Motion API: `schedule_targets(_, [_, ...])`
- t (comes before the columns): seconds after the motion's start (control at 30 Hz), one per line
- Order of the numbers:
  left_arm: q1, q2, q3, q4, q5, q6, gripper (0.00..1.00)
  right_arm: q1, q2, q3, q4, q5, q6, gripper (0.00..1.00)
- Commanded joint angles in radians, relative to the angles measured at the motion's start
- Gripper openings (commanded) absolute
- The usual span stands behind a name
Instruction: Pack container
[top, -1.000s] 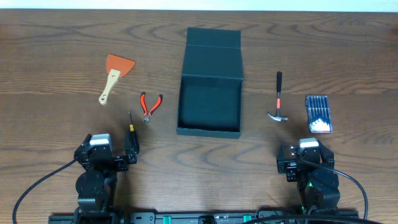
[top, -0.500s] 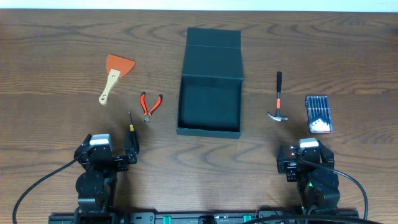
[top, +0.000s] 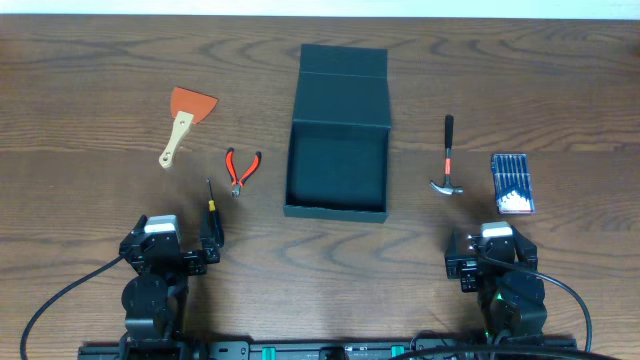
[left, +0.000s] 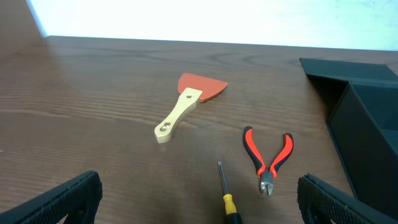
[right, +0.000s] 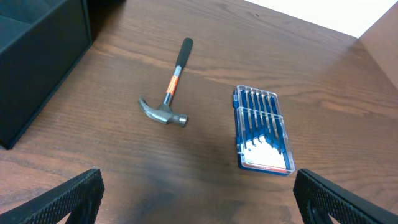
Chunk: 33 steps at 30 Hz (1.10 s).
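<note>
The container (top: 334, 211), a dark box, stands open at mid-table with its flap lid (top: 342, 90) laid back toward the far side. Nothing shows inside it. Its wall shows at the right edge of the left wrist view (left: 367, 149) and at the left edge of the right wrist view (right: 37, 56). My left gripper (top: 172, 243) (left: 200, 210) sits open near the front left edge, holding nothing. At the front right, my right gripper (top: 490, 250) (right: 199, 208) is open and empty too.
Left of the box lie a scraper (top: 180, 125) (left: 186, 106), red-handled pliers (top: 241, 168) (left: 268, 158) and a yellow-handled screwdriver (top: 211, 200) (left: 227, 199), which is closest to my left gripper. To the right lie a hammer (top: 447, 160) (right: 169, 93) and a clear case (top: 511, 183) (right: 261, 127) of precision screwdrivers.
</note>
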Motion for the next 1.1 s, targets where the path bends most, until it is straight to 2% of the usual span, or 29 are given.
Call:
schedule_targets(0.0, [0.004, -0.006, -0.011, -0.021, -0.001, 0.014, 0.99, 0.005, -0.005, -0.006, 0.0, 0.006, 0.007, 0.99])
schedule_targets(0.53, [0.004, -0.006, -0.011, -0.021, -0.001, 0.014, 0.99, 0.005, -0.005, -0.006, 0.0, 0.008, 0.007, 0.99])
schedule_targets(0.67, [0.004, -0.006, -0.011, -0.021, -0.001, 0.014, 0.98, 0.005, -0.005, -0.006, 0.005, -0.014, 0.008, 0.99])
schedule_targets(0.73, [0.004, -0.006, -0.011, -0.021, -0.001, 0.014, 0.99, 0.005, -0.005, -0.006, 0.008, -0.089, 0.007, 0.99])
schedule_targets(0.9, [0.004, -0.006, -0.011, -0.021, -0.001, 0.014, 0.98, 0.005, -0.005, -0.006, 0.111, -0.119, 0.008, 0.99])
schedule_targets(0.97, [0.004, -0.006, -0.011, -0.021, -0.001, 0.014, 0.99, 0.005, -0.005, -0.006, 0.183, -0.117, 0.054, 0.99])
schedule_targets(1.07, [0.004, -0.006, -0.011, -0.021, -0.001, 0.014, 0.99, 0.005, -0.005, -0.006, 0.291, -0.077, 0.22, 0.99])
